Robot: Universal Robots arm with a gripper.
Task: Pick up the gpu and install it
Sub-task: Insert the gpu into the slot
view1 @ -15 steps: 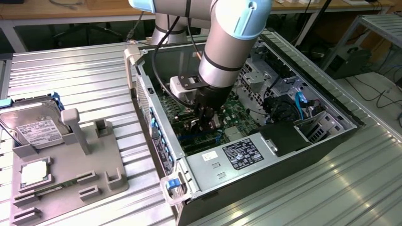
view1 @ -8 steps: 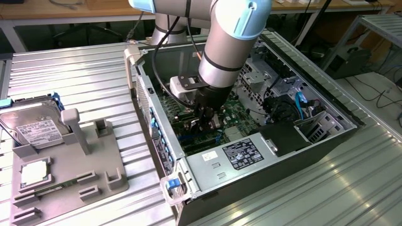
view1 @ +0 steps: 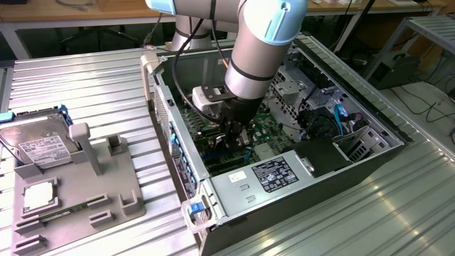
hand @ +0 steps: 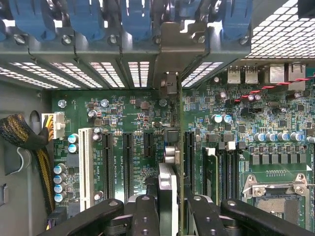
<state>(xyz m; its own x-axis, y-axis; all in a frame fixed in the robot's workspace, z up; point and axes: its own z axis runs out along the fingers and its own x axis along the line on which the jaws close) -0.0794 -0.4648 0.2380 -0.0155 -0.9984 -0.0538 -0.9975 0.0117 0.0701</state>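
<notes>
The gripper [hand: 170, 206] is clamped on the gpu [hand: 169, 162], its two black fingers [hand: 145, 216] pressed against either face of the thin card, which stands on edge between them. In the exterior view the gripper [view1: 233, 140] sits low inside the open computer case [view1: 370, 114], over the green motherboard [hand: 128, 123], with the arm [view1: 259, 48] reaching down from above. The card's silver end bracket [hand: 170, 83] appears to line up with a gap in the case's rear wall, beneath the row of blue slot clips [hand: 135, 19]. The card's lower edge lies along one of the long black slots [hand: 189, 147], though whether it is seated or only resting on top cannot be told. Judgement: this is the insertion step — done well, it needs the card held square to the board, the edge kept along the full slot length, and pressure applied straight down, not at a tilt. The bracket should slide cleanly into its gap. Outside the case, to the exterior view's left, a grey holder [view1: 106, 186] carries a hard drive [view1: 35, 141] — well apart from the work.
</notes>
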